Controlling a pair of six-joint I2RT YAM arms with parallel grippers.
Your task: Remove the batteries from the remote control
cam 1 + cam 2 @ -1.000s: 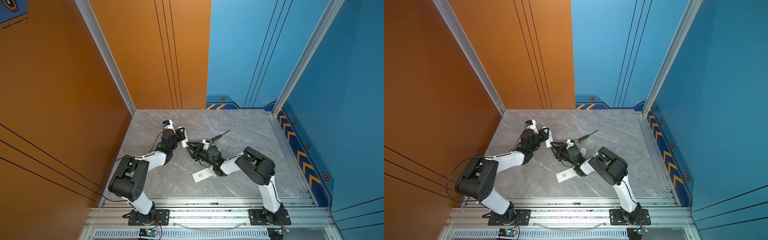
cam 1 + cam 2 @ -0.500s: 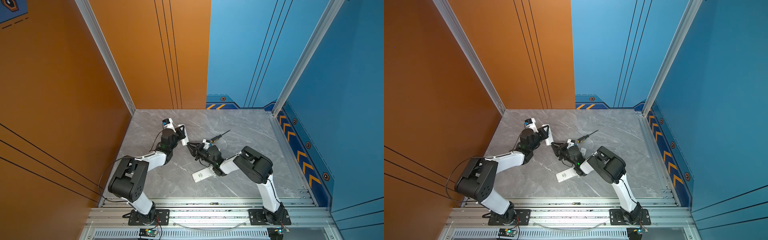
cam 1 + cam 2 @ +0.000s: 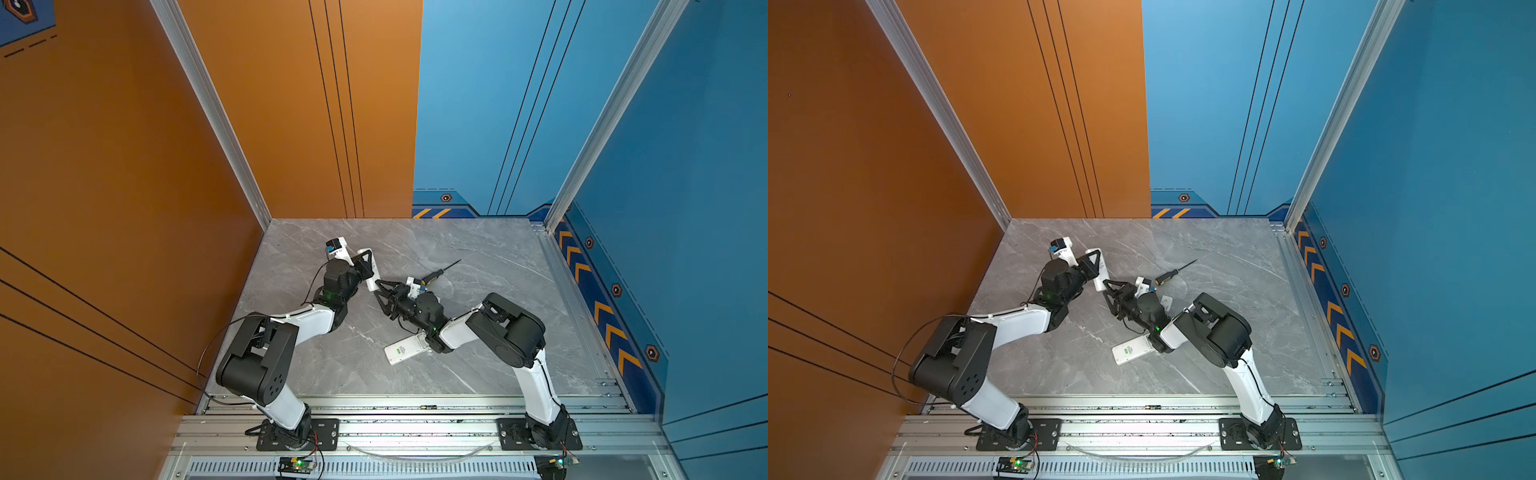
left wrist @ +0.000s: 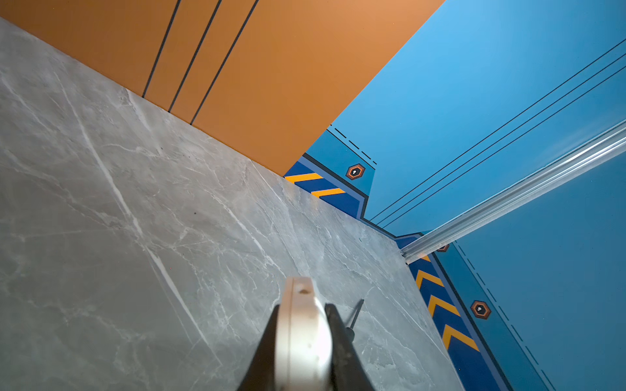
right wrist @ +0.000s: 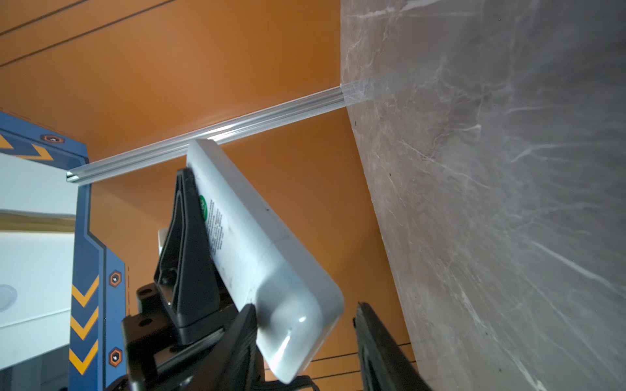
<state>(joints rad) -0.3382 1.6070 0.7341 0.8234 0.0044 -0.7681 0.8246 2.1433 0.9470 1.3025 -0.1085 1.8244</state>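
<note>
While left jaws pinch one remote (image 3: 371,277), right jaws spread, second remote (image 3: 405,350) lying flat, one screwdriver (image 3: 434,275).

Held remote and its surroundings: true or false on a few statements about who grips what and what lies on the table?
1. The left end effector grips a white remote. True.
2. The right end effector is clamped shut on that remote. False: its jaws stand open around the remote's rounded end.
3. A second remote lies on the table, partly under the right arm. True.
4. The screwdriver is held in the right end effector. False: it lies on the table.
</note>
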